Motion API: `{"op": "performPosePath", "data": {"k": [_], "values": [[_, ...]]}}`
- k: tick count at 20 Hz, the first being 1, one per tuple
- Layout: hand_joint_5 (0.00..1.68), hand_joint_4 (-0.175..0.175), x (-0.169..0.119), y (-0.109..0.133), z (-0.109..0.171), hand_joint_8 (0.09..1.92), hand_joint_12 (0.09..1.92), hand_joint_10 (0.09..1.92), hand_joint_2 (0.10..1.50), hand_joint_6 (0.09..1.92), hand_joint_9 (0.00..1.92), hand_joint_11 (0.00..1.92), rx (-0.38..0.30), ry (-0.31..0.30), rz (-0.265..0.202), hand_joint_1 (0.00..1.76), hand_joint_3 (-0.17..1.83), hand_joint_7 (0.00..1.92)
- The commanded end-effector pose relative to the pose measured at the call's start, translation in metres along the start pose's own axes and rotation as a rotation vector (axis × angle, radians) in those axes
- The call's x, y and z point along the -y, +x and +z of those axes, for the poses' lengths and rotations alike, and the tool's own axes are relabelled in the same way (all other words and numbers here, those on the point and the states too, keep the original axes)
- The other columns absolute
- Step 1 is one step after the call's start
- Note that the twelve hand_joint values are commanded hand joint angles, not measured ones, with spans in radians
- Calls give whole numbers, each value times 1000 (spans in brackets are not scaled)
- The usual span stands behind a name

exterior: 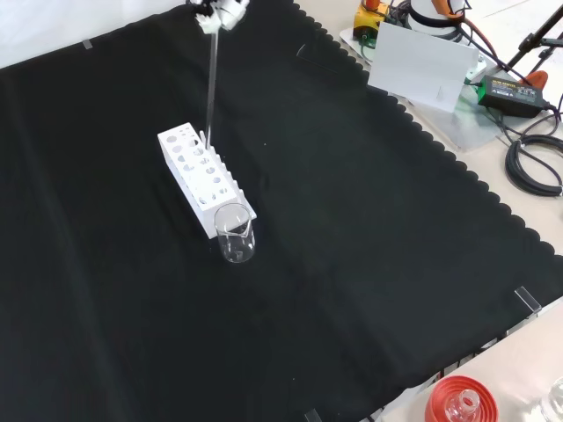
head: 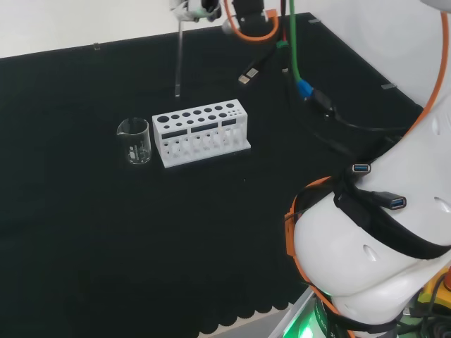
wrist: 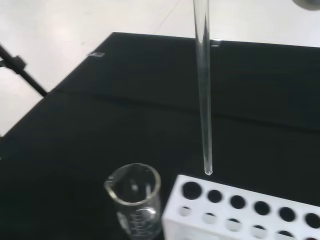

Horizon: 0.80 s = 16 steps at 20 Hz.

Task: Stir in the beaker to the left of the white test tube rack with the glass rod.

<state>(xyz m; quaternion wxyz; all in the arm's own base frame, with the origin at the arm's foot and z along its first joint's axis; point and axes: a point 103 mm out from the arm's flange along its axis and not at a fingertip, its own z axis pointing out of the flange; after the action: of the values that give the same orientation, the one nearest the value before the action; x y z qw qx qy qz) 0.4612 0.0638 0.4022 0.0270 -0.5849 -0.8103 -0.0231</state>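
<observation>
Head view: hand (head: 192,8) (fingers curled) gripping glass rod (head: 179,56)

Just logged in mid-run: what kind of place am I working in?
Probably a lab test bench: a glass beaker beside a white test tube rack on black cloth, and the hand holding a glass rod.

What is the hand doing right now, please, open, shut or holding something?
Hand: shut on the glass rod, which hangs upright above the cloth beyond the white rack, not yet in the beaker.
</observation>
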Motion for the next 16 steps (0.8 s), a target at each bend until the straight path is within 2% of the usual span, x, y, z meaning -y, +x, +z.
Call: {"op": "performPosePath", "data": {"k": [1,8,16], "values": [[1076,-175,-11,32,4,873,649,554,1141,862,1669,1543,-16,5,-69,1289,-175,1125],[1077,-175,-23,63,10,870,649,551,1140,860,1671,1546,-28,8,-148,1290,-175,1126],[1079,-175,-38,78,23,867,649,547,1139,857,1673,1548,-21,33,-183,1290,-175,1128]]}}
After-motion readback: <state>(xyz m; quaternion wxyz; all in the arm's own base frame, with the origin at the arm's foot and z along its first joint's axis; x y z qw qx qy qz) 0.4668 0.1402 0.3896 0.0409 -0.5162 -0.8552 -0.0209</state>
